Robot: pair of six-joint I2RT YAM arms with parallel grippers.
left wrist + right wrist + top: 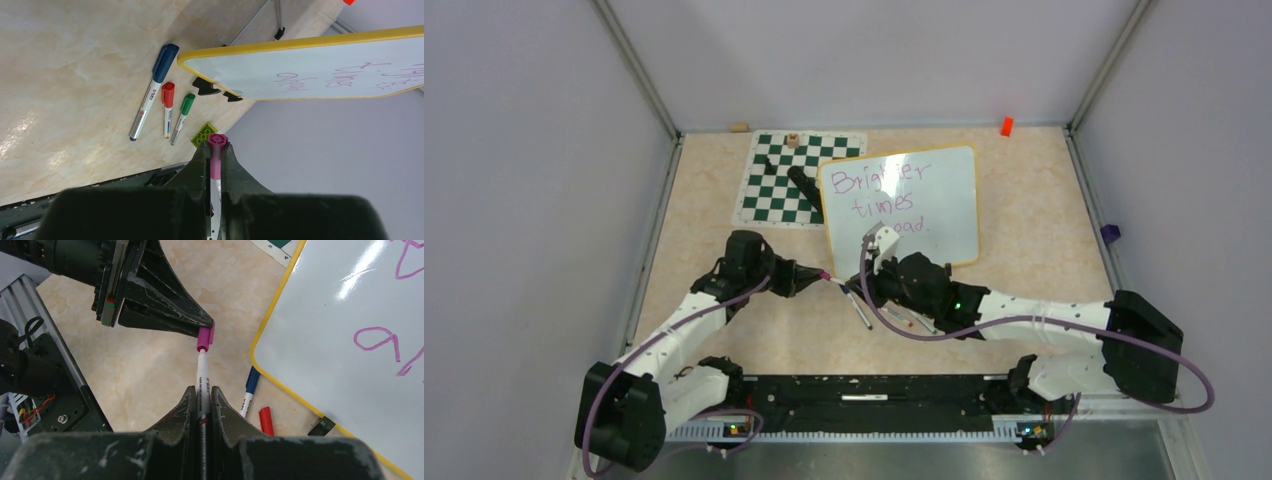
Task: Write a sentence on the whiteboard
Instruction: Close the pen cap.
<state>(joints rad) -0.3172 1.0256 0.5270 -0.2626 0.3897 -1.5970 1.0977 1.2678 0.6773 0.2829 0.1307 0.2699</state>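
Looking along the right wrist view, I see the right jaws closed tight on the white barrel of a marker (202,382), which runs straight out between them; at the barrel's outer end sits a magenta cap (204,337), and the left jaws are pinched shut on that cap at their very tips; I cannot tell whether the cap is fully seated. From above, the two arms meet over the middle of the table (1024,250), left of the right wrist, with the marker bridging the gap between them.

Just beside the right jaws, on the table, lie three spare pens side by side: a blue marker (150,95), a red marker (167,107) and a green marker (182,117); a small green brick (203,134) lies just right of them.

Beyond those lies the whiteboard (949,215), propped at a slant on the table towards the far side, a little right of centre and slightly turned; its two black clips (206,87) are on the near edge; the sentence (874,205) runs across it in purple, three slanted lines, with the right wrist covering part of the last one.

The board's left side overlaps the chess mat (769,190), which carries a few dark pieces; a small orange object (1006,126) lies at the far edge.
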